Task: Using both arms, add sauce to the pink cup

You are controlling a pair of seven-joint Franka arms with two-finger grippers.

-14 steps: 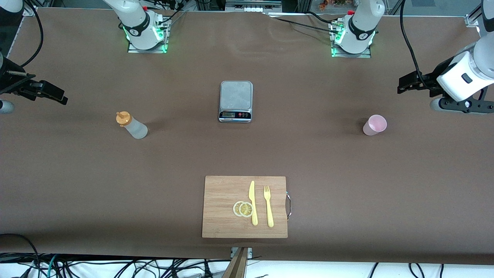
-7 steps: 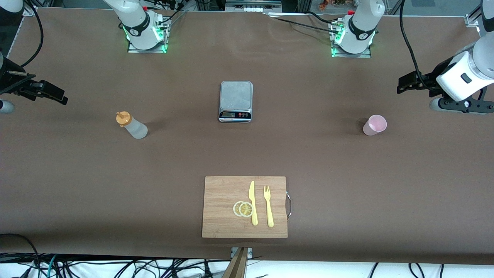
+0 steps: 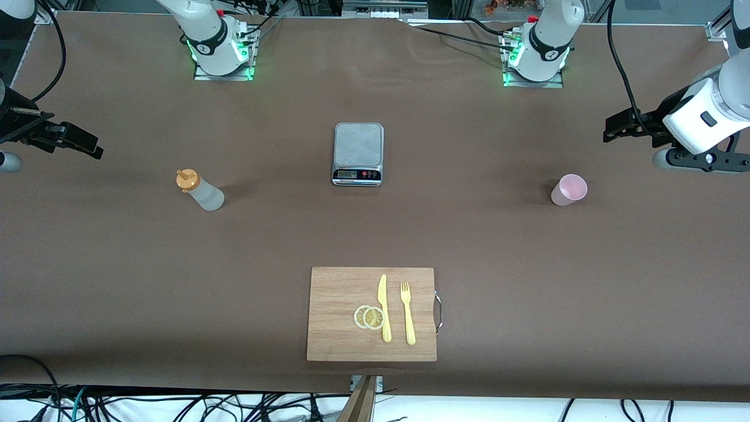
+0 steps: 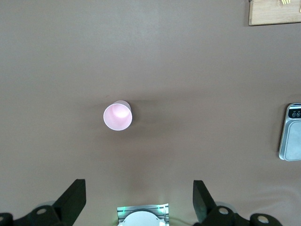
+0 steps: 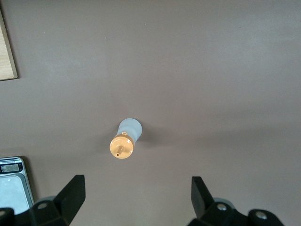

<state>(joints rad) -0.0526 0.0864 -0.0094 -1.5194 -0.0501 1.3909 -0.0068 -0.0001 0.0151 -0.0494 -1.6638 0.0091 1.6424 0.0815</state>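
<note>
Both jaws released | left gripper (image 4: 138,200) over pink cup (image 4: 117,115) | right gripper (image 5: 136,200) over sauce (image 5: 125,140) | no legible labels

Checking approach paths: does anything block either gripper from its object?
Nothing visible. Bare table lies between the open right gripper and the sauce bottle, and between the open left gripper and the pink cup.

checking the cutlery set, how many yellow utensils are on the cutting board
2: a yellow knife and a yellow fork, side by side on the cutting board, the knife next to two lemon slices. None looks hidden.
</note>
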